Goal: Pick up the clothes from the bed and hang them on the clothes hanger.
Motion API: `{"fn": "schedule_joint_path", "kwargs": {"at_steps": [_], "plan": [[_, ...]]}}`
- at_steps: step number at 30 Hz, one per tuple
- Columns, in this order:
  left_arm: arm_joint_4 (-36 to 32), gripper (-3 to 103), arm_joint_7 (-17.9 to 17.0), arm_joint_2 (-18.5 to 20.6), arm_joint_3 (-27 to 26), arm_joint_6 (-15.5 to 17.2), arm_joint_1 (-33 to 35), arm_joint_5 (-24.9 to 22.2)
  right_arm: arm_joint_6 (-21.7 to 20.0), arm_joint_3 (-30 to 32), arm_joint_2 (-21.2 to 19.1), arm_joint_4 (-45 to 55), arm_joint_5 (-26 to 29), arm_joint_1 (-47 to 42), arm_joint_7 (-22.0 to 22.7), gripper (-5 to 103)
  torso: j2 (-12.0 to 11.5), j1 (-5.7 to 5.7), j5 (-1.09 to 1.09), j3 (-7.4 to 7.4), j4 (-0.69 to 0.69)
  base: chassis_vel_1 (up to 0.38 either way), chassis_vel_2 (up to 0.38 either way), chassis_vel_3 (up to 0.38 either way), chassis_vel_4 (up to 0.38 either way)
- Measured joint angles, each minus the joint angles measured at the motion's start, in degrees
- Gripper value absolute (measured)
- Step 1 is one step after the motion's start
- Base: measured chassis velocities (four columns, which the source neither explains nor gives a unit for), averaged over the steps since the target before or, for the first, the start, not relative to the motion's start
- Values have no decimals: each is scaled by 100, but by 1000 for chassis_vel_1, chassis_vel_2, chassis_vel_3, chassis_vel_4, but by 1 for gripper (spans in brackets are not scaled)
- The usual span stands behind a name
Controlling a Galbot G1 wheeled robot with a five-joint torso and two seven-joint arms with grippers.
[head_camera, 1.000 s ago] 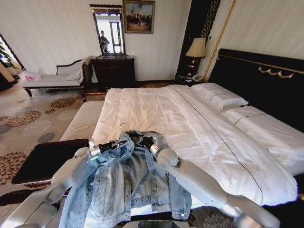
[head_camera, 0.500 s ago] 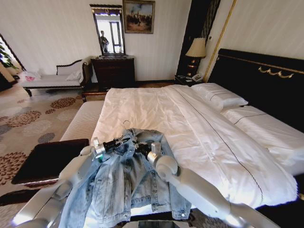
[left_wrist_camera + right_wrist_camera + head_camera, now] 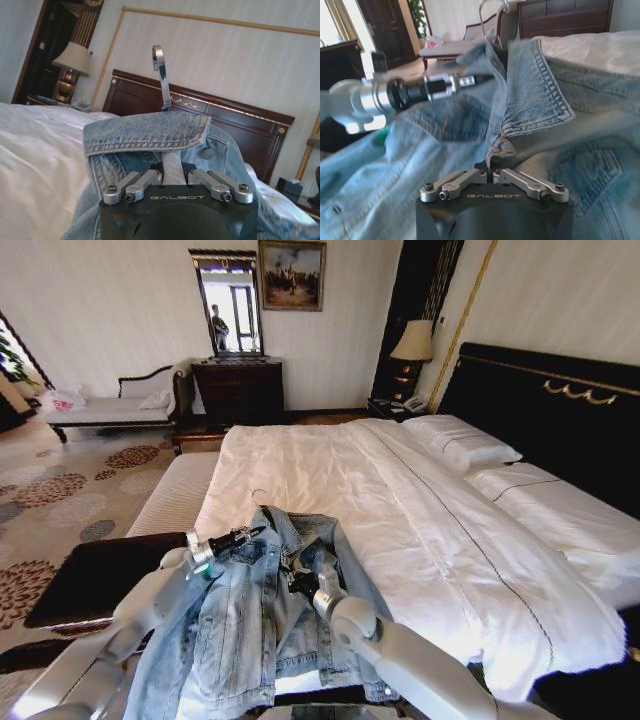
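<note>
The light blue denim jacket [image 3: 240, 630] lies spread on the near end of the bed [image 3: 330, 470], collar pointing up the bed. The clothes hanger's metal hook [image 3: 259, 496] pokes out above the collar [image 3: 145, 132]; its black frame is hidden inside the denim. My left gripper [image 3: 243, 534] is partly open around the collar area just below the hook [image 3: 160, 70]. My right gripper [image 3: 297, 580] is shut on the jacket's front edge [image 3: 500, 145], lower down the placket. The left gripper [image 3: 465, 80] also appears in the right wrist view, across the fabric.
A dark bench [image 3: 100, 575] stands at the bed's foot on the left. White pillows [image 3: 465, 445] and the black headboard [image 3: 540, 400] are at the right. A daybed [image 3: 120, 405], a dresser [image 3: 238, 390] and a lamp [image 3: 413, 342] line the far wall.
My right gripper has drawn back toward me along the jacket's front, pulling the right panel's edge with it. The left gripper has stayed near the collar.
</note>
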Motion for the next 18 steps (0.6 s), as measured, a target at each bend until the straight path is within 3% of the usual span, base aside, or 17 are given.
{"fn": "schedule_joint_path", "kwargs": {"at_steps": [18], "plan": [[-90,17,-61,162,-16,-30,11,-201,218,-31,-269,-314,-716,-394,-326,1,0,1,0,1,2,0,0,0,0]]}}
